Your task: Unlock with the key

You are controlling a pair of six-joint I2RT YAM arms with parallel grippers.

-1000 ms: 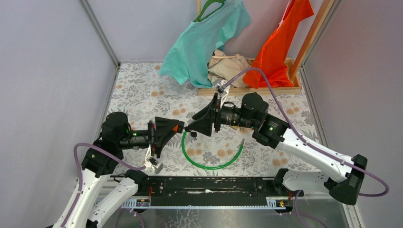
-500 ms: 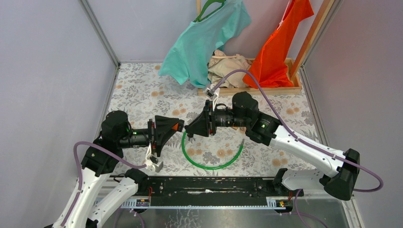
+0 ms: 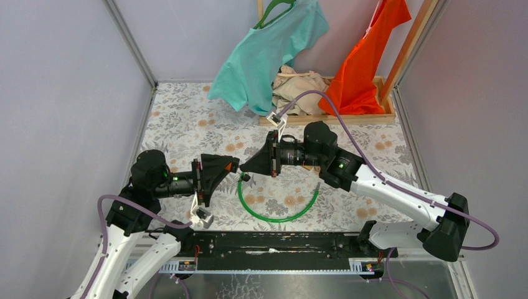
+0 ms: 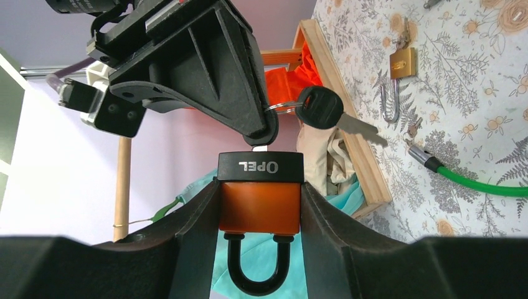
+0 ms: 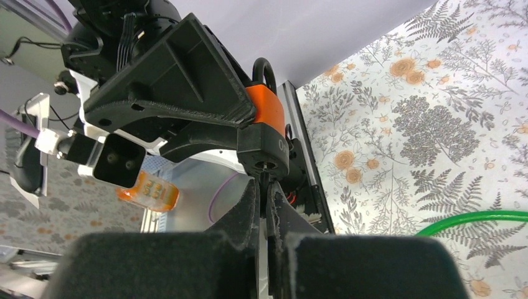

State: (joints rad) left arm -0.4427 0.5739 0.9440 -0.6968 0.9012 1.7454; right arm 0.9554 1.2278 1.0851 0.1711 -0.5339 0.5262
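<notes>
An orange padlock [image 4: 260,205] with a black cap and black shackle is held off the table, my left gripper [image 4: 260,187] shut on its body. Tip to tip with it, my right gripper [image 5: 266,193] is shut on the key [image 5: 266,185], whose blade enters the keyhole in the padlock's [image 5: 264,109] black cap. A second key [image 4: 319,106] with a black head hangs from the ring beside the cap. In the top view the left gripper [image 3: 231,166] and the right gripper [image 3: 246,167] meet above the floral cloth.
A brass padlock [image 4: 401,62] lies on the cloth, and a green cable [image 3: 277,212] curves below the grippers. At the back, a wooden rack base [image 3: 324,118] carries a teal shirt [image 3: 268,50], an orange shirt [image 3: 367,56] and a beige cloth [image 3: 299,87].
My right gripper has moved left up to the padlock's cap and gone from open to shut on the key. The left gripper keeps its hold and has barely shifted.
</notes>
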